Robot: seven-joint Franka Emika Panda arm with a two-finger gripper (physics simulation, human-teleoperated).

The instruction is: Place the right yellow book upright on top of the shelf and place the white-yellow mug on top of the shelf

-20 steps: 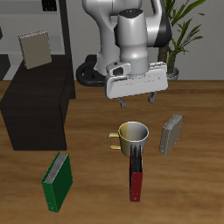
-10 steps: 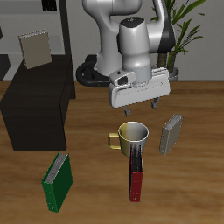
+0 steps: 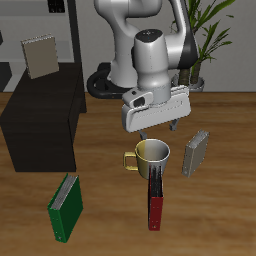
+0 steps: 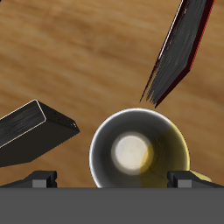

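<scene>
Gripper (image 3: 162,126) hangs above the white-yellow mug (image 3: 151,155), fingers spread wide, holding nothing. Mug stands upright on table (image 3: 110,210) w/ red-and-black book (image 3: 156,202) just in front. Right yellow book (image 3: 41,55) stands atop shelf (image 3: 45,125).

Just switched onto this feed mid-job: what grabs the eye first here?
The hand hangs open directly above the white-yellow mug, which stands upright on the table with its yellow inside showing. One yellow book already stands upright on top of the shelf, and a red-and-black book stands close in front of the mug.
</scene>
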